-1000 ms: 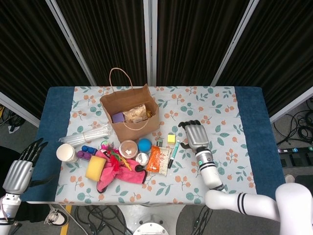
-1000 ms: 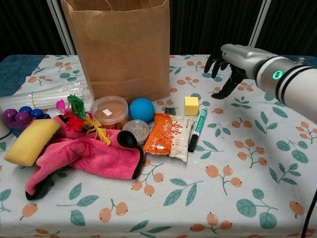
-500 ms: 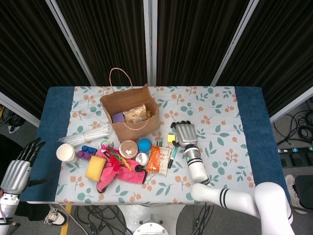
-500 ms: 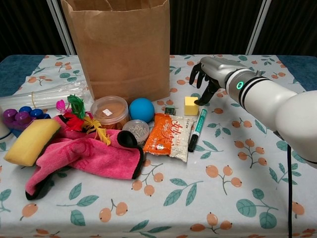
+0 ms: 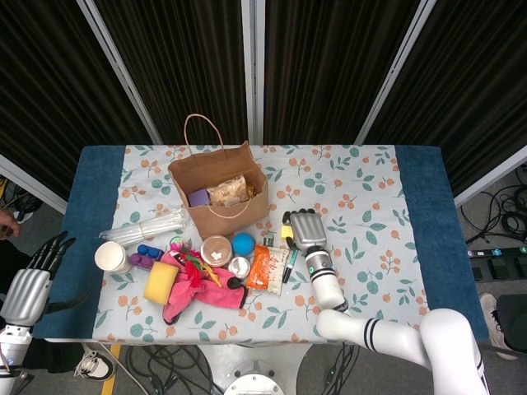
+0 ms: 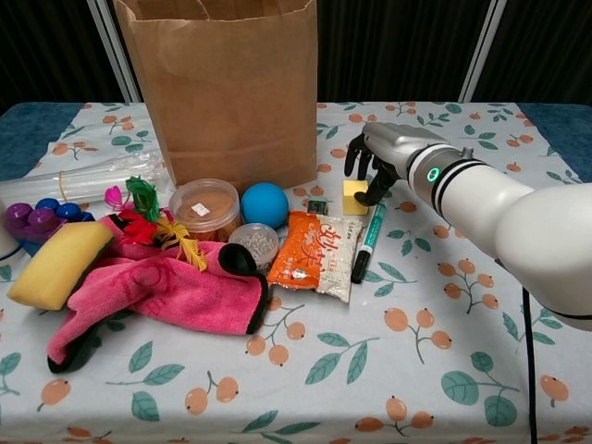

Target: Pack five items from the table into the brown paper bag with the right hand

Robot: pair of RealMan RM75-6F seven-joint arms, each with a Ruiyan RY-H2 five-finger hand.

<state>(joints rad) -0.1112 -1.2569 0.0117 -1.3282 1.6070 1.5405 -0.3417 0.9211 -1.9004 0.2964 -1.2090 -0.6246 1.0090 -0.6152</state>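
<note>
Two packed things show inside the open brown paper bag (image 5: 218, 191) in the head view: a small purple block (image 5: 198, 197) and a crinkled clear packet of brownish snacks (image 5: 228, 192); anything deeper is hidden by the bag's walls, and the chest view cuts off its top. The bag stands upright on the floral-cloth worktop (image 6: 444, 324), its thin looped handle raised behind.

Right of the bag, the grey metal right hand (image 6: 375, 168) is curled down over the small yellow cube (image 6: 355, 196), fingers partly covering it; whether they actually grip it I cannot tell. A black-capped green marker pen (image 6: 368, 239) lies just beside the cube, next to a glossy orange snack sachet (image 6: 318, 252).

Further left sit a smooth blue ball (image 6: 265, 204), a round clear tub with a brown lid (image 6: 203, 206) and a small round tin (image 6: 253, 242). A rumpled pink cloth (image 6: 162, 289) lies in front, touching a porous yellow sponge (image 6: 57, 263).

At the worktop's left edge, the left hand (image 5: 31, 285) hangs off the surface, fingers spread and holding nothing.
</note>
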